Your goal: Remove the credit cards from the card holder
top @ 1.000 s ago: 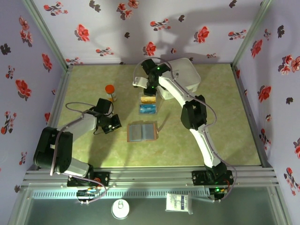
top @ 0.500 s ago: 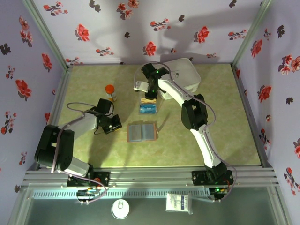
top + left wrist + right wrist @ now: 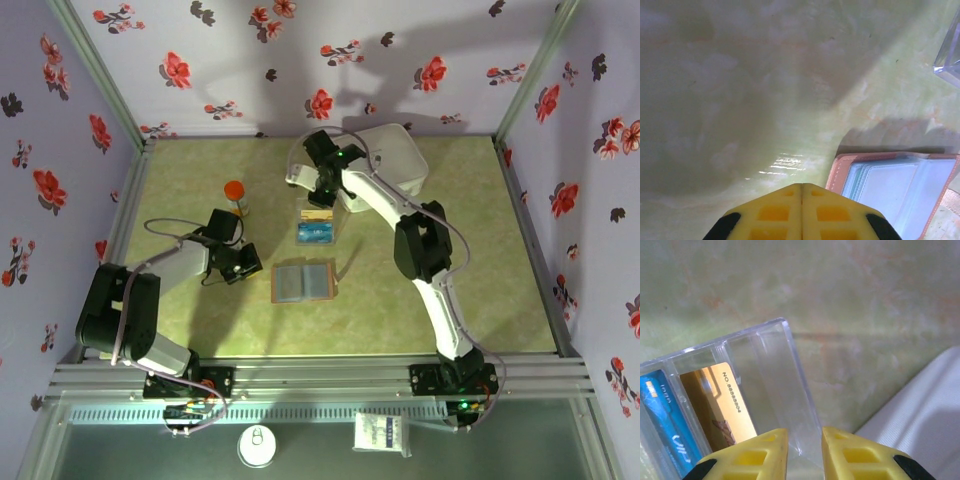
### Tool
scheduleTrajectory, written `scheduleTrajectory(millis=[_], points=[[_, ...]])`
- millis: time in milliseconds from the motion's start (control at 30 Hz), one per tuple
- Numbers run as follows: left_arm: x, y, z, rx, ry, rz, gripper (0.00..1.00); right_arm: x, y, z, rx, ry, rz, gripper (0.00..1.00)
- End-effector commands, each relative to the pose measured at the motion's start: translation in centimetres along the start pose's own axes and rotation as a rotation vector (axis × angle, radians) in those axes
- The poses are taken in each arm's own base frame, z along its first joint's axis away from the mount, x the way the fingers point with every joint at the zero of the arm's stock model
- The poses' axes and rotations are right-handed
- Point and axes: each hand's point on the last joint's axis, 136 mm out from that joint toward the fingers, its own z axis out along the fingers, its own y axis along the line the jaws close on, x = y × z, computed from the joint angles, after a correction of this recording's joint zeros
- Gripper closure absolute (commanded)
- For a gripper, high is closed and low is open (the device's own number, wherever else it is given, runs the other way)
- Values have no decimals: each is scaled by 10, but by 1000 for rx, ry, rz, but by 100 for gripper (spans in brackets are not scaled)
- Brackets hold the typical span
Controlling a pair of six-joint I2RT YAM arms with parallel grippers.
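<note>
Wrist views: right jaws parted over clear plastic tray [image 3: 790,365] holding gold and blue plastic cards [image 3: 722,405]; left jaws together beside open tan leather wallet [image 3: 895,185].

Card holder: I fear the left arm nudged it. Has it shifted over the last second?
No. The card holder lies open where it was, with the same gap to the clear tray beyond it.

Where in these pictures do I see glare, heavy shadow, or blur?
Left wrist: a small white glare streak on the table, its left half in shadow. Right wrist: edges of the clear tray shine, print on the gold card is readable. Top external: arm shadows fall on the back wall.
</note>
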Motion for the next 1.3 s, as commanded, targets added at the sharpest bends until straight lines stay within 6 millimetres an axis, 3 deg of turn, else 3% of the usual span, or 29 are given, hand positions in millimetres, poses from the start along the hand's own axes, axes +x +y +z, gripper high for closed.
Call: scheduleTrajectory(millis=[0,167,367,633,900,1267], points=[[-7,-12,-2,53,-9,-7,93,-24,-7,-40,80,-112,140,73],[-3,-16,0,89,-6,-6,93,-28,6,-53,97,-182,382,73],[9,-20,3,109,11,11,93,-23,37,-60,40,-247,720,72],[30,-17,6,108,35,34,94,-9,100,-45,-225,-175,1109,79],[43,-22,7,112,43,46,96,0,163,-24,-431,-81,1198,75],[55,-16,13,78,35,38,97,6,206,-12,-477,-26,1190,70]])
